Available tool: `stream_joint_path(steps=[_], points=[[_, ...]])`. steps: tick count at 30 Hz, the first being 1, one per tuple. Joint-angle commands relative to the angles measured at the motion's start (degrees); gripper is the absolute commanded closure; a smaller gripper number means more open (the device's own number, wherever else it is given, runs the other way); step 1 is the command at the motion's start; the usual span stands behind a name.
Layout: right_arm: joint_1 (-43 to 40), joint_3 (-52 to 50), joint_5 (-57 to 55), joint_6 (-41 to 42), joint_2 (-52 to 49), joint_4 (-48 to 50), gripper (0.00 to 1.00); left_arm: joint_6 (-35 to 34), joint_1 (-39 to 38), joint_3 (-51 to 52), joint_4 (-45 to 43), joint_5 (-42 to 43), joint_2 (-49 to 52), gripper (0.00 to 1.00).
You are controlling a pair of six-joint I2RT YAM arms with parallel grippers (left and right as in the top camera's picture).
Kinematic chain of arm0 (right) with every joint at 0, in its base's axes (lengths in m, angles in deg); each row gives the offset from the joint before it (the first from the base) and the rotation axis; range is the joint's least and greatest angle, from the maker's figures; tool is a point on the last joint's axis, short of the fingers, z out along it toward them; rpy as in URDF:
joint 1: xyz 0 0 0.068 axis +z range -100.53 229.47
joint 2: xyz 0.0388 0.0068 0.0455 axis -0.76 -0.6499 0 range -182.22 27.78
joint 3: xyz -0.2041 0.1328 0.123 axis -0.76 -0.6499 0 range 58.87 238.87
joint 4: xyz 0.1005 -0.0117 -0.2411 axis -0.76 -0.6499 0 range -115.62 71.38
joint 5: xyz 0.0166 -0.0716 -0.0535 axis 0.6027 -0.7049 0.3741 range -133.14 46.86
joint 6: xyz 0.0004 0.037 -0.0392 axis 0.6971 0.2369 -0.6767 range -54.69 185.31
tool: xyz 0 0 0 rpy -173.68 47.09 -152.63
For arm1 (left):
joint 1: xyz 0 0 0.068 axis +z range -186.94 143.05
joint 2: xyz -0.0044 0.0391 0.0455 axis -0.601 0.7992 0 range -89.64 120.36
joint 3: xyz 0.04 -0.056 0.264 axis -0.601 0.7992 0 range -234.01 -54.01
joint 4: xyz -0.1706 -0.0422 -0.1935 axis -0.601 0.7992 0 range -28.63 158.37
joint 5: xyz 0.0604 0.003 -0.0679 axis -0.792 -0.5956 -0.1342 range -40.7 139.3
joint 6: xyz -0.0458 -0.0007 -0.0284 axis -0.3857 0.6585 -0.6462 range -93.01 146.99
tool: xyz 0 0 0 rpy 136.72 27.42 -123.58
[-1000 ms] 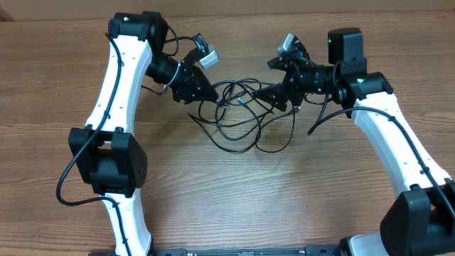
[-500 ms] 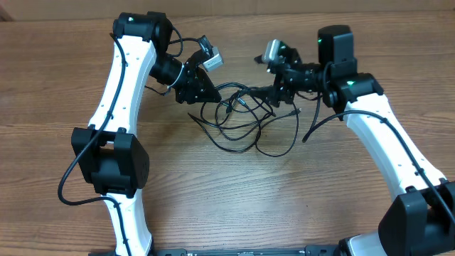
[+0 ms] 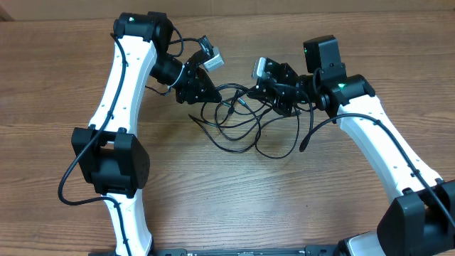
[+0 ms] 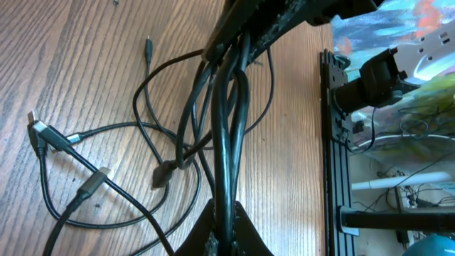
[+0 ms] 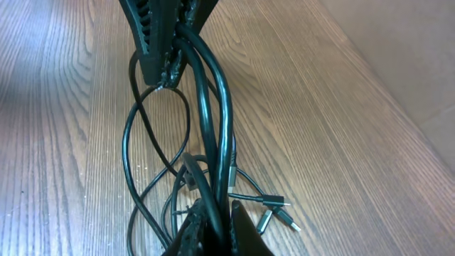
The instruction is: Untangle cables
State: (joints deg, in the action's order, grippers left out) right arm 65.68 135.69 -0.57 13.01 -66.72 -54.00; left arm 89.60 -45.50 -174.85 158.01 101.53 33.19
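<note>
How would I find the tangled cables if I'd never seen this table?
Look at the wooden table with two white robot arms. Between the left gripper and the right gripper lies a loose bundle of cables. They are thin black cords looping over the wood with small plug ends, unlike the thicker wires fixed along the arms.

Left arm (image 3: 119,75) and right arm (image 3: 377,139): white moulded link shells, black joint housings. A bulky black elbow block (image 3: 110,162) sits on the left, with a thin black wire (image 3: 65,178) looping out of it; a similar wire (image 3: 320,126) runs off the right forearm. Green indicator lights (image 3: 126,19) glow on black joints of both arms. Silver-grey camera modules (image 3: 210,55) are fitted at the wrists. Left gripper (image 5: 162,75): black, ribbed along the finger edges
</note>
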Motion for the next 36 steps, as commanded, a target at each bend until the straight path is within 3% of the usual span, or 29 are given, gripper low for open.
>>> stream_joint_path(steps=[1, 2, 5, 7, 8, 9, 15, 31, 36], points=[[0.09, 0.44, 0.61, -0.48, 0.17, 0.76, 0.88, 1.68, -0.09, -0.79, -0.02, 1.2, -0.04, 0.96], [0.09, 0.44, 1.64, -0.48, 0.17, 0.85, 0.81, 1.68, -0.09, -0.79, -0.02, 1.18, -0.04, 0.96], [0.09, 0.44, 2.54, -0.46, 0.17, 0.74, 0.81, 1.68, -0.04, -0.79, -0.04, 1.18, -0.04, 0.96], [0.09, 0.44, 2.54, -0.48, 0.17, 0.74, 0.84, 1.68, -0.07, -0.79, -0.2, 1.18, -0.04, 0.96], [0.09, 0.44, 2.54, -0.48, 0.17, 0.76, 0.94, 1.66, -0.07, -0.79, -0.39, 1.18, -0.04, 0.96], [0.09, 0.44, 2.54, -0.5, 0.17, 0.76, 0.96, 1.64, -0.07, -0.79, -0.46, 1.18, -0.04, 0.96], [-0.07, 0.46, 5.18, -0.48, 0.2, 0.9, 0.96, 1.49, -0.04, -0.79, -0.7, 1.18, -0.04, 0.96], [-5.11, 0.5, 41.38, 1.73, 0.26, 8.79, 0.96, -1.18, 0.04, -0.79, -1.49, 2.73, -0.04, 0.96], [-5.16, 0.5, 42.12, 15.52, 0.24, 19.3, 0.96, -1.36, -0.17, -0.76, -1.44, 2.82, -0.04, 0.96]])
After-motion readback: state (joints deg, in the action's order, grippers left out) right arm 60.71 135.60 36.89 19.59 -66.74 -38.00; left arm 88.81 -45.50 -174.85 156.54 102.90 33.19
